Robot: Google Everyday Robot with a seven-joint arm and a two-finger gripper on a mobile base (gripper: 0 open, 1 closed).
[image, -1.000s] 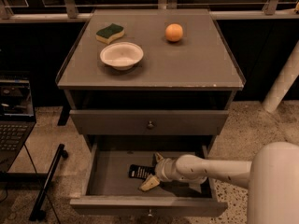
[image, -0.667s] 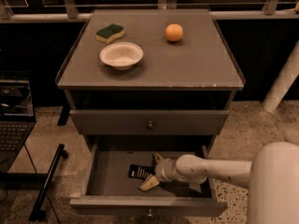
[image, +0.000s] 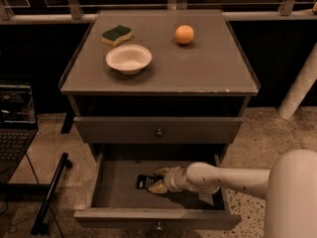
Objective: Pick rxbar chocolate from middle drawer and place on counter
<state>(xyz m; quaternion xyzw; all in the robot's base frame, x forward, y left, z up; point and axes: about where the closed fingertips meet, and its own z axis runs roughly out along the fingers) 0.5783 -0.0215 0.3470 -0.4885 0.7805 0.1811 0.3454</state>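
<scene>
the middle drawer [image: 115, 193] is pulled out and my pincer [image: 158, 180] is down inside it, closing on the right end of the rxbar chocolate [image: 144, 182], which lies flat on the drawer floor. i judge the grasp, the lift and the placing on the table [image: 208, 68] above the drawer are all left to finish.

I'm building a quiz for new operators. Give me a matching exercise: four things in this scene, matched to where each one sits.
Things:
1 sponge
2 orange
3 bowl
4 snack bar

Places:
A in the open drawer, at the gripper
B on the counter, just in front of the sponge
C counter, far left
D counter, far side, right of the sponge

Pairs: 1-C, 2-D, 3-B, 4-A
</scene>
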